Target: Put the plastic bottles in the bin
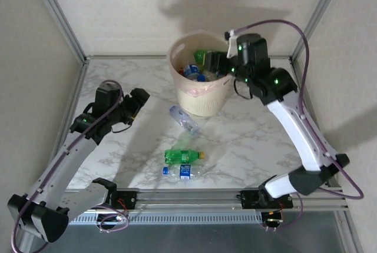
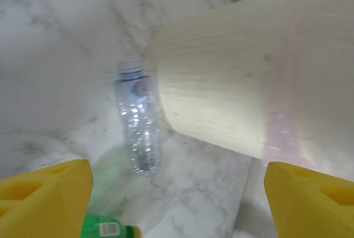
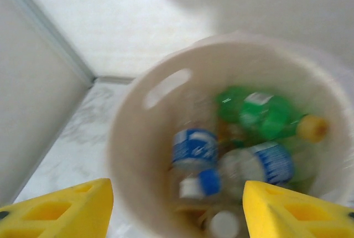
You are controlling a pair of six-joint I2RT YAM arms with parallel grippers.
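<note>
The pale bin (image 1: 206, 101) stands at the back middle of the table and holds several plastic bottles, among them a blue-labelled one (image 3: 193, 149) and a green one (image 3: 260, 113). My right gripper (image 1: 212, 63) hovers over the bin's right rim, open and empty (image 3: 177, 210). Three bottles lie on the table: a clear one (image 1: 184, 119) by the bin's foot, a green one (image 1: 184, 156) and a blue-labelled one (image 1: 185, 172) nearer me. My left gripper (image 1: 140, 100) is left of the bin, open (image 2: 177, 205), facing the clear bottle (image 2: 138, 122) and the bin wall (image 2: 238, 94). The green bottle (image 2: 108, 229) sits by its left finger.
Metal frame posts (image 1: 59, 17) and pale walls close in the table at the back and sides. A rail (image 1: 194, 197) runs along the near edge between the arm bases. Bare marble (image 1: 253, 141) lies right of the loose bottles.
</note>
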